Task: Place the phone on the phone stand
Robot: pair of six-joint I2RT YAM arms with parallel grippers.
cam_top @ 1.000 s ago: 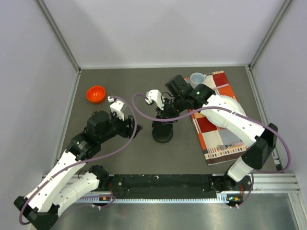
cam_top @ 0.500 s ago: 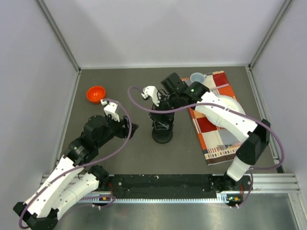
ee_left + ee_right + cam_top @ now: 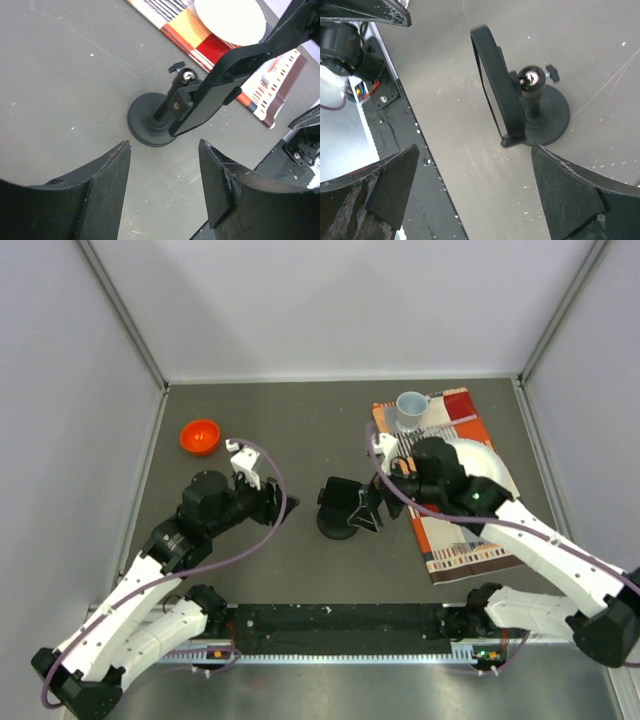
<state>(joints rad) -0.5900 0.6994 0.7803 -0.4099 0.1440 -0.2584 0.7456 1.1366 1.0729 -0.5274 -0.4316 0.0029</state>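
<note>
1. Room check: the phone stand (image 3: 335, 528) sits mid-table on bare grey table (image 3: 300, 420), with open surface all round its disc base. The black rail (image 3: 340, 620) runs along the near edge, and the patterned cloth (image 3: 460, 410) lies behind the right gripper.
2. The left gripper (image 3: 164, 146) hovers just short of the stand, which is dead ahead. Its jaws are spread wide with nothing between them.
3. The right gripper (image 3: 475, 150) is also spread wide and empty, with a clear gap ahead of it to the stand.
4. The phone (image 3: 212, 100) rests in the stand's cradle, between the two grippers. Its long axis is slanted, one end low beside the disc base and the other lifted. The right wrist view sees it edge-on.
5. Half a second ago the right gripper was over the stand from the far side. Now it has drawn back toward the cloth and the phone stays put. The left gripper has barely shifted.
</note>
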